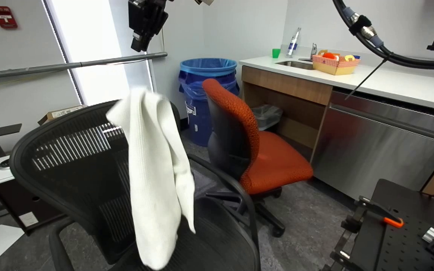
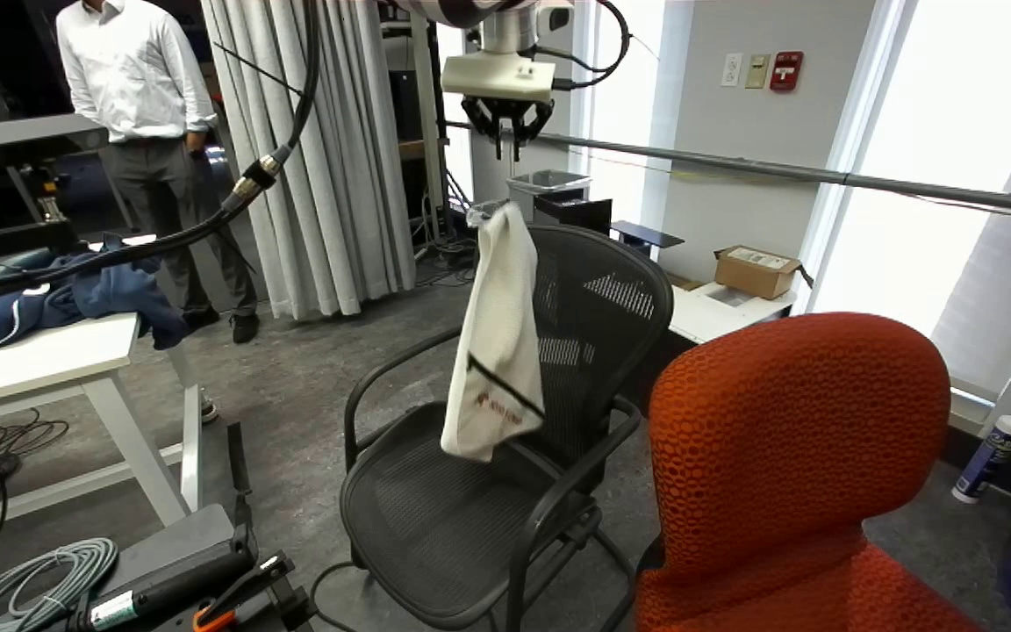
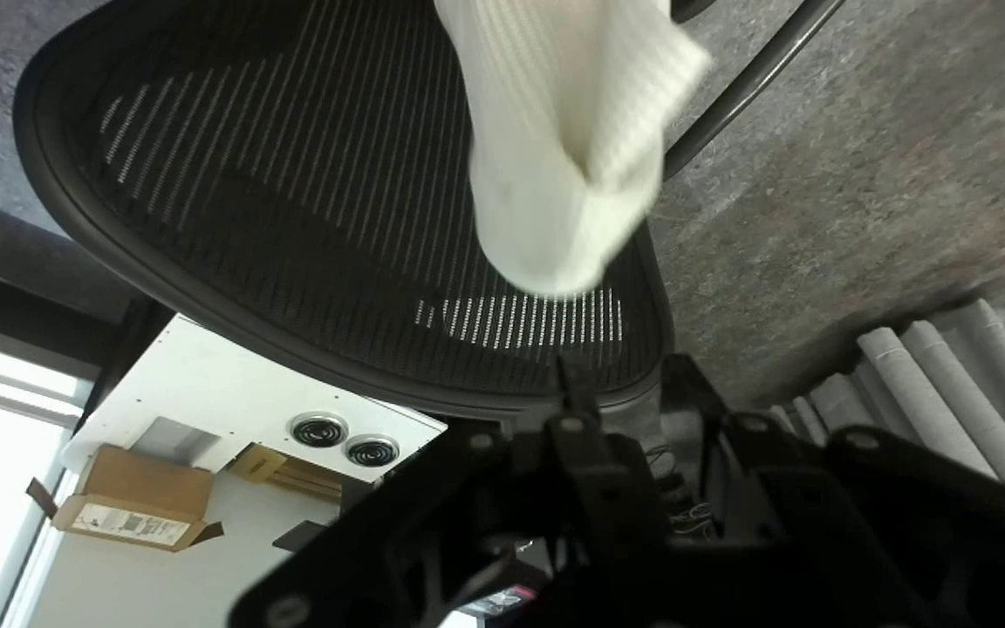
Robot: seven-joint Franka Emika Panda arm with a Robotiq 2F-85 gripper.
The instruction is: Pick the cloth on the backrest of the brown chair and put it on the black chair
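The white cloth (image 1: 149, 173) is upright in the air in front of the black chair's mesh backrest and over its seat. Its upper end is blurred and sits below my gripper (image 1: 138, 47) with a visible gap. In an exterior view, this gap also shows between the cloth (image 2: 501, 333) and the gripper (image 2: 507, 151). In the wrist view, the fingers (image 3: 620, 375) are apart with nothing between them, and the cloth (image 3: 555, 201) is beyond them. The black chair (image 2: 593, 307) is below the gripper. The brown chair (image 1: 236, 109) stands beside it; no cloth shows on its backrest.
A blue bin (image 1: 198, 113) and a counter (image 1: 390, 88) stand behind the brown chair. A black perforated table (image 1: 405, 233) is near the front. A white table (image 2: 58, 351), a person (image 2: 137, 88) and a cardboard box (image 2: 756, 272) show farther off. A cable (image 2: 251, 184) hangs across.
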